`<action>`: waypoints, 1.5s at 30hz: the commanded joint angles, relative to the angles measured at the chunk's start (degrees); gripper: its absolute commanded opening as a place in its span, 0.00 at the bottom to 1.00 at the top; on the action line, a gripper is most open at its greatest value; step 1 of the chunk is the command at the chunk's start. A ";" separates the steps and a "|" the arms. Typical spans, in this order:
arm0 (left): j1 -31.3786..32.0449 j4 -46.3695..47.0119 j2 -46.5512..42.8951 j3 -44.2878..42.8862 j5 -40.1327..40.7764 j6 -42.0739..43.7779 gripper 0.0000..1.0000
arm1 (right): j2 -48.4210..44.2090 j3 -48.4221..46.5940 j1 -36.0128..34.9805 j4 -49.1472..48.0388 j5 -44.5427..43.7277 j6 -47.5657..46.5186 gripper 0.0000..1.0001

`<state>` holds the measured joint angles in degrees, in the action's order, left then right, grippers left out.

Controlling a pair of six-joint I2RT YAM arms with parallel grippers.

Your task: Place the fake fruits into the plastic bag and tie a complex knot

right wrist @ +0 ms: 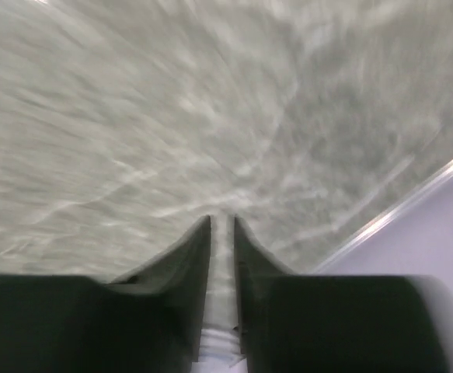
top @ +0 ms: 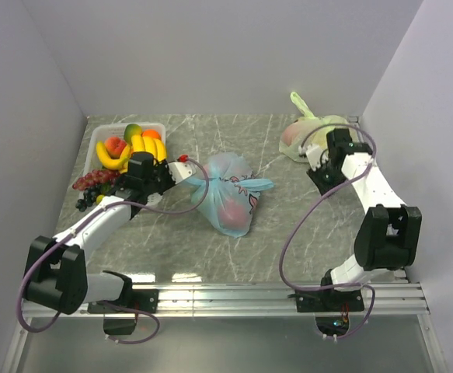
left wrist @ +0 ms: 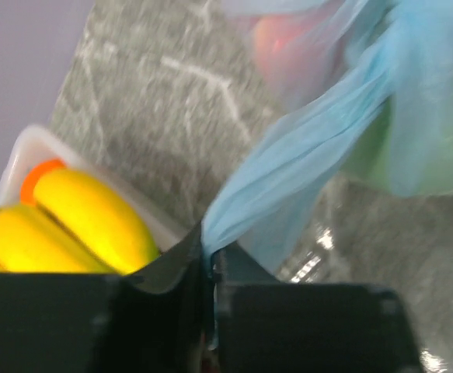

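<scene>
The light-blue plastic bag (top: 230, 194) lies mid-table with fake fruits inside; a red one (top: 231, 210) shows through the film. Its twisted ears reach out left and right from the knot at the bag's middle. My left gripper (top: 187, 172) sits at the end of the left ear. In the left wrist view a blue ear (left wrist: 304, 155) runs down into my left gripper (left wrist: 209, 247), pinched between nearly closed jaws. More fake fruits, bananas (top: 137, 148) among them, fill a white tray (top: 95, 140). My right gripper (top: 318, 172) hovers over bare table at the right. In its wrist view the gripper (right wrist: 222, 221) is open a narrow slit and empty.
Dark grapes (top: 94, 183) lie in the tray's front left corner. A tied pale yellow-green bag (top: 311, 130) rests at the back right, just behind my right wrist. Walls close in the table on three sides, and a metal rail (top: 273, 295) runs along the near edge.
</scene>
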<state>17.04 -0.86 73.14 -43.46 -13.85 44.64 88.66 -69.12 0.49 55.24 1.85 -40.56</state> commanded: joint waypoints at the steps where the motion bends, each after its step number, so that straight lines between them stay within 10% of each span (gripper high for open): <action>1: 2.38 -3.09 1.38 -4.43 -5.48 -3.77 0.16 | 2.28 -9.96 -0.23 6.27 16.22 5.03 0.34; 5: 4.84 -2.92 2.79 -4.88 -5.58 -5.62 0.23 | 8.35 -17.88 -1.79 6.48 32.66 15.75 0.64; 28: 5.02 -1.51 7.19 -7.78 -4.61 -6.85 0.31 | 14.69 -11.38 -25.98 -16.58 12.13 -10.59 0.74; 31: 5.02 -0.90 7.80 -7.78 -4.26 -7.72 0.31 | 16.27 -11.30 -25.98 -17.09 9.94 -10.86 0.70; 36: 4.41 -1.07 8.77 -8.83 -1.37 -10.10 0.11 | 16.37 -11.12 -25.02 -18.95 3.45 -8.58 0.00; 45: -6.22 -5.81 7.27 -9.63 -1.01 -13.89 0.00 | 7.41 -10.51 -8.23 -12.79 1.67 -8.39 0.00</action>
<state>16.71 -3.97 82.13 -51.90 -20.97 30.79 100.92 -79.53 -15.46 37.85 15.49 -47.64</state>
